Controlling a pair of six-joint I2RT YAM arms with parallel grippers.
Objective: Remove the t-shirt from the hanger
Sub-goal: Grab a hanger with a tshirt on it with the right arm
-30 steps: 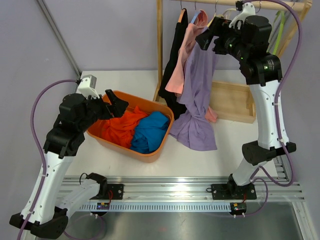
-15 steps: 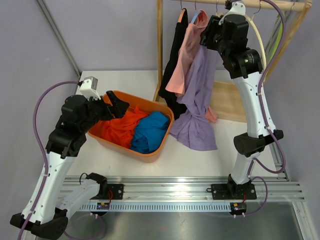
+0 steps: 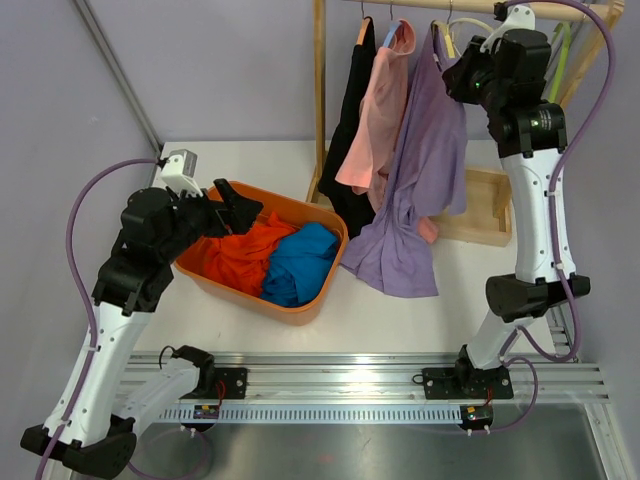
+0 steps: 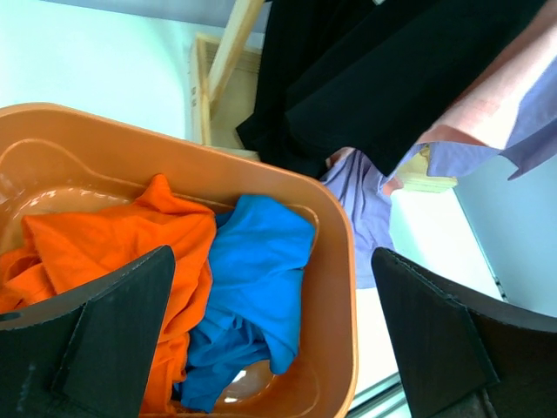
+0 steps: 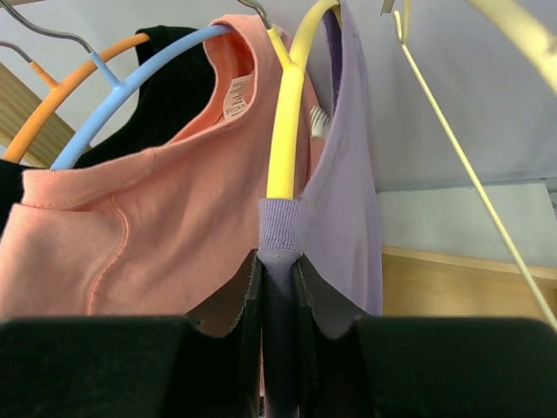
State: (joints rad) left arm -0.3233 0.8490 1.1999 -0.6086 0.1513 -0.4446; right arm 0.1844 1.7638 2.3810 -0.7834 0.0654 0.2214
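A purple t-shirt (image 3: pixel 420 190) hangs on a yellow hanger (image 3: pixel 441 38) from the wooden rail, its hem pooled on the table. In the right wrist view the shirt's ribbed collar (image 5: pixel 280 228) wraps the yellow hanger (image 5: pixel 285 131) arm. My right gripper (image 5: pixel 278 279) is shut on that collar, just below the bare yellow part. From above, the right gripper (image 3: pixel 452 78) sits high at the shirt's shoulder. My left gripper (image 3: pixel 235 212) hovers open over the orange basket, nothing between its fingers (image 4: pixel 122 305).
The orange basket (image 3: pixel 300 305) holds an orange garment (image 4: pixel 104 252) and a blue one (image 4: pixel 252 287). A pink shirt (image 3: pixel 375 120) on a blue hanger and a black garment (image 3: pixel 350 130) hang left of the purple one. The wooden rack post (image 3: pixel 319 100) and base (image 3: pixel 485 205) stand behind.
My right gripper has shifted right along the rail and closed on the purple shirt's collar, pulling the shirt's top to the right. The left arm has stayed put.
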